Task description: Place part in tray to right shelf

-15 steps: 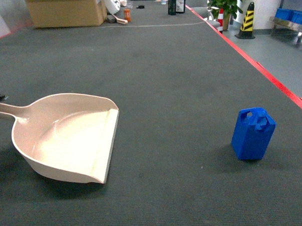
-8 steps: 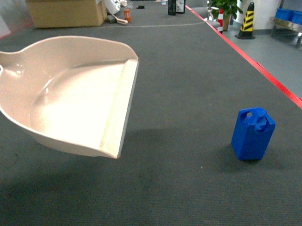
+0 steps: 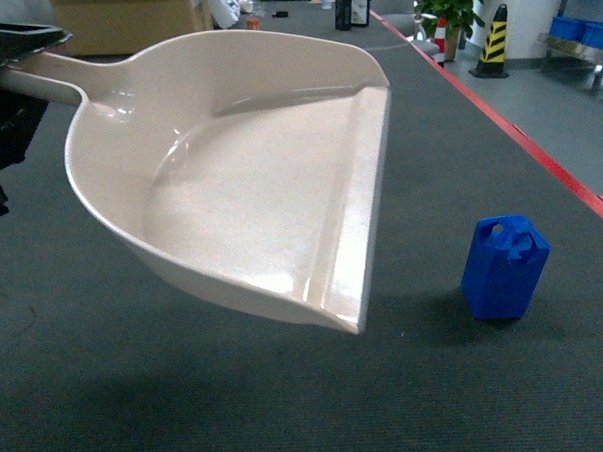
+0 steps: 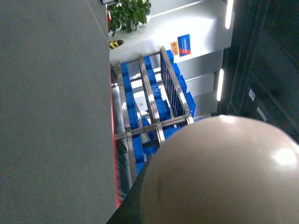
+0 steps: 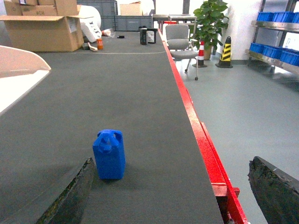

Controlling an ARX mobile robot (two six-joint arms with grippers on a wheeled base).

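The tray (image 3: pixel 249 178), a big glossy beige scoop, hangs in the air over the left half of the dark table, with its flat lip facing right. Its handle runs into my left gripper (image 3: pixel 9 61) at the top left, which is shut on it. In the left wrist view the tray's rounded back (image 4: pixel 219 172) fills the lower right. The part (image 3: pixel 505 267), a small blue jerrycan block, stands upright on the table right of the lip. My right gripper (image 5: pixel 170 161) is open and empty, with the part (image 5: pixel 109 154) just ahead of its left finger. The right shelf (image 4: pixel 154 107) is a steel rack.
A red strip (image 3: pixel 539 156) marks the table's right edge. Blue crates (image 5: pixel 275 28) sit on the steel rack beyond the grey floor. A cardboard box (image 3: pixel 133 23), an office chair (image 5: pixel 180 39), a potted plant (image 5: pixel 208 18) and a yellow-black bollard (image 3: pixel 493 37) stand at the far end.
The tray has risen off the table and swung right and closer to the head camera, carried by my left gripper. The part has stayed where it was.
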